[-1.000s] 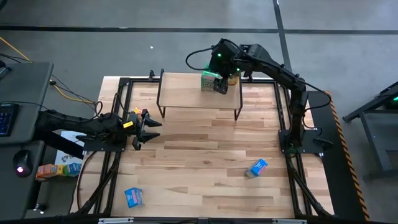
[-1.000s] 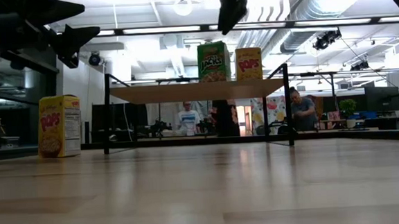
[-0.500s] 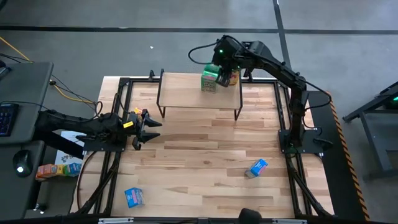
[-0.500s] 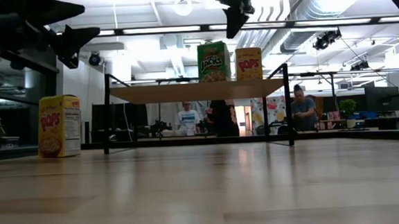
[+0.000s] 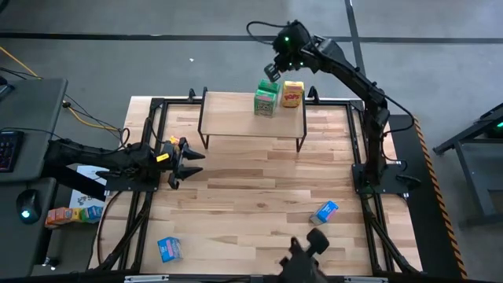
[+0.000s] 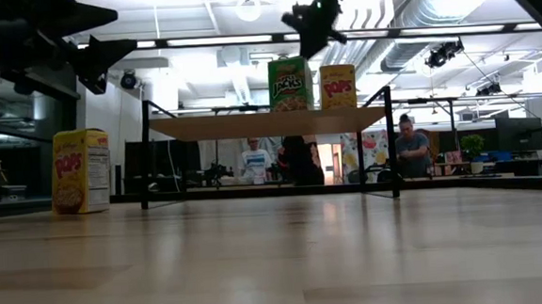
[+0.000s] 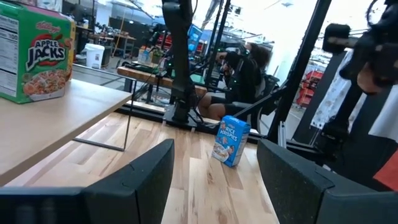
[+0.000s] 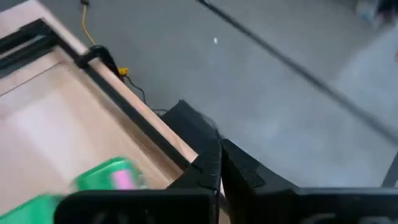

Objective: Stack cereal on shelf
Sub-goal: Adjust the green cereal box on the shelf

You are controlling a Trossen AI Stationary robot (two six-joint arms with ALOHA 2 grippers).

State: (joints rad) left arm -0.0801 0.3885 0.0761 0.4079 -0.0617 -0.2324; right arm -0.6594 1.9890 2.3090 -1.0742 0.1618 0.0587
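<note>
The shelf (image 5: 244,118) stands at the table's far side. On it two green cereal boxes, one behind the other, and a yellow one (image 5: 292,94) stand upright, as the high view shows: the green boxes (image 6: 289,84) and the yellow box (image 6: 338,86). My right gripper (image 5: 272,71) hangs shut and empty above and beyond the shelf's far edge, clear of the boxes. Its shut gripper (image 8: 217,169) shows in its wrist view. My left gripper (image 5: 183,159) waits open at the table's left, pointing level.
Two blue boxes lie on the table, one near right (image 5: 324,212) and one near left (image 5: 169,249). A yellow box (image 6: 81,170) stands at the left. A dark shape (image 5: 305,255) juts in at the near edge. People sit in the room behind.
My right gripper has drawn back from the green boxes on the shelf toward the table's far edge, rolling as it went, and its fingers have come together on nothing. The boxes stay upright on the shelf. A dark shape has come in at the near edge.
</note>
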